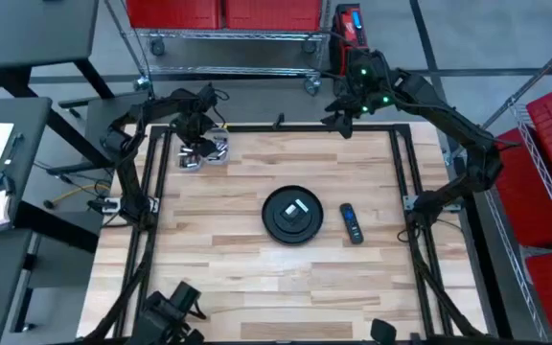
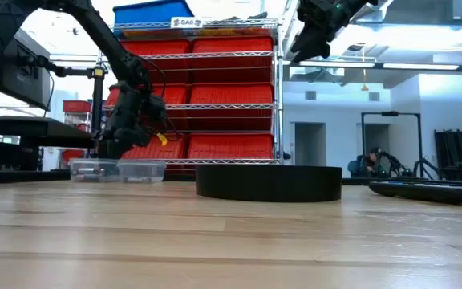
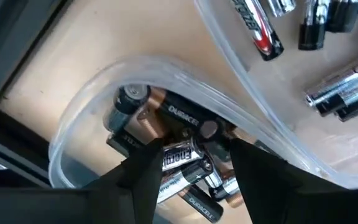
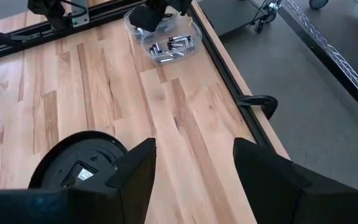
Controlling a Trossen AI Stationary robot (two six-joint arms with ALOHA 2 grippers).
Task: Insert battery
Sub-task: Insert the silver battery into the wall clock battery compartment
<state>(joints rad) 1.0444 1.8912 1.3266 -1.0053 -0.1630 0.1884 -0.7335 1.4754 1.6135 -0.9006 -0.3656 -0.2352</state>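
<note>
Left gripper (image 3: 191, 163): finger bases cut off by the frame edge; the fingertips cover part of the batteries (image 3: 179, 134) just ahead of them. Clear tub's open top leaves their labels readable. Remote (image 1: 351, 223), far from either gripper: buttons too small to read. Right gripper (image 4: 194, 165): fingers cropped at the frame edge.

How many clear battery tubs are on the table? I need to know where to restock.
2. Both sit side by side at the table's far left corner: one tub under the left gripper, the other tub just right of it.
</note>
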